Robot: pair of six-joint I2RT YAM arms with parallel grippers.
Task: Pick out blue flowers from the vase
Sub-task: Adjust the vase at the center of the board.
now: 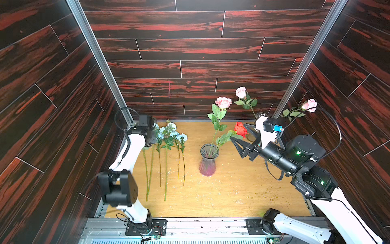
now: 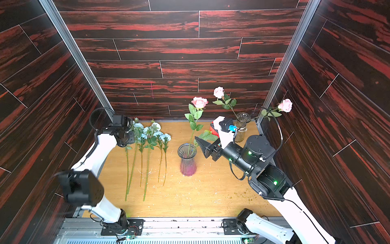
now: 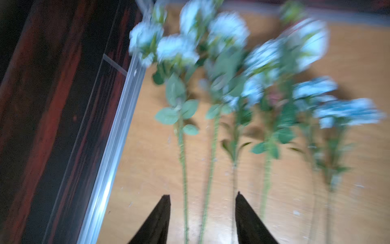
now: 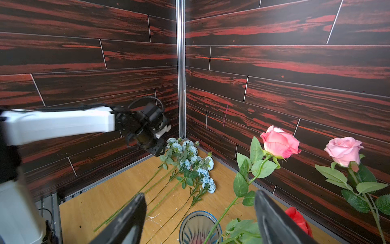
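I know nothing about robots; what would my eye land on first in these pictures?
Probably the row of blue flowers lying side by side on the wooden table, near the left arm. Next, the glass vase mid-table holding a tall pink rose and a leaning red rose, with the right tool open beside it.

Lying side by side on light wooden tabletop (image 1: 232,190), left of ribbed purple-tinted glass vase (image 1: 207,160): pale blue ruffled artificial flowers (image 1: 174,134). In that vase: pink fabric rose (image 1: 223,102), red fabric rose (image 1: 240,129).

Left end effector (image 3: 202,194) parted; right end effector (image 4: 200,193) spread wide.
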